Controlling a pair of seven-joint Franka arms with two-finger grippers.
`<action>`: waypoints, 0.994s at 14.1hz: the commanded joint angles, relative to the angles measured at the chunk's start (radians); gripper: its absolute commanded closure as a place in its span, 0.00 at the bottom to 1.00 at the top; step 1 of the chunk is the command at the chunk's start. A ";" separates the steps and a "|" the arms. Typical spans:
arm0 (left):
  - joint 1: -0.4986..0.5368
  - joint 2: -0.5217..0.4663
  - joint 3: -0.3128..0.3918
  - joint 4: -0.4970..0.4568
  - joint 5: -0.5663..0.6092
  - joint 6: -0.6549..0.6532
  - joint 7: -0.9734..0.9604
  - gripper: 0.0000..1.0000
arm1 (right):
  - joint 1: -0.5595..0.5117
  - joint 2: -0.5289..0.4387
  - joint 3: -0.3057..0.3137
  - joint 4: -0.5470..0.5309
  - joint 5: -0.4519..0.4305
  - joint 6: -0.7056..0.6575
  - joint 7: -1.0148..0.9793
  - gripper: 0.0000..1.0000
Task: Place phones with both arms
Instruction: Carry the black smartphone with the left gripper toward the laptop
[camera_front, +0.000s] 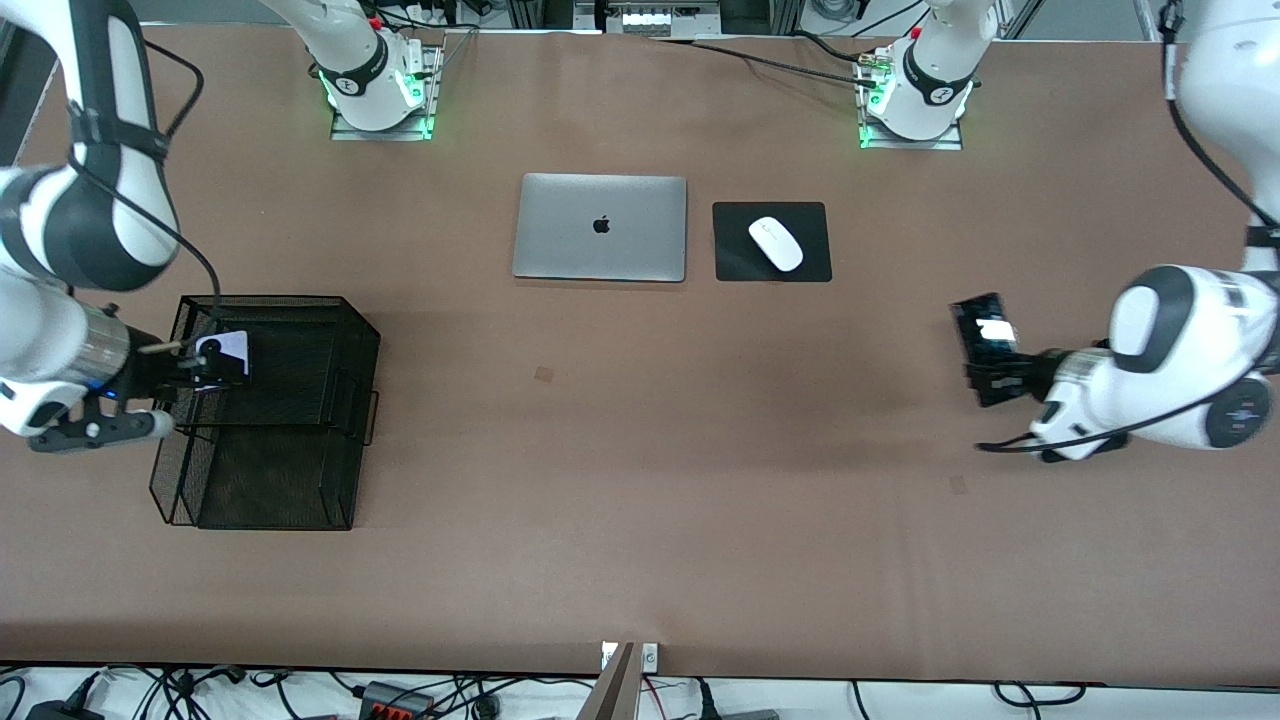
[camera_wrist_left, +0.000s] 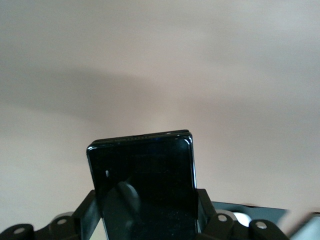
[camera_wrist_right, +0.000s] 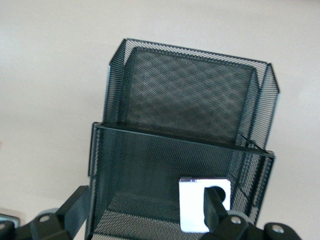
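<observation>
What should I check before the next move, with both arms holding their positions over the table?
1. Left gripper shut on the black phone: ok.
2. Black phone clear of the table: ok, held in the air.
3. Right gripper open: ok.
4. Lavender phone inside the mesh organizer: ok, it rests in it.
5. Third phone in view: not ok.
6. Laptop and mouse untouched: ok.

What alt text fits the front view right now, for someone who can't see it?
The left gripper holds a black phone above bare table, while the open right gripper sits over a black mesh tray with a lavender phone at its fingertips. A laptop and mouse lie between the arm bases.
</observation>
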 joint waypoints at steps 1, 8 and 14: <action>-0.009 0.017 -0.102 0.049 -0.058 -0.032 -0.187 0.57 | 0.000 -0.055 -0.003 -0.007 -0.002 -0.029 -0.008 0.00; -0.262 0.083 -0.095 0.107 -0.277 0.272 -0.365 0.69 | 0.003 -0.104 -0.003 -0.004 -0.004 -0.093 0.066 0.00; -0.460 0.186 -0.090 0.180 -0.284 0.563 -0.601 0.70 | 0.001 -0.115 -0.006 -0.003 0.001 -0.104 0.133 0.00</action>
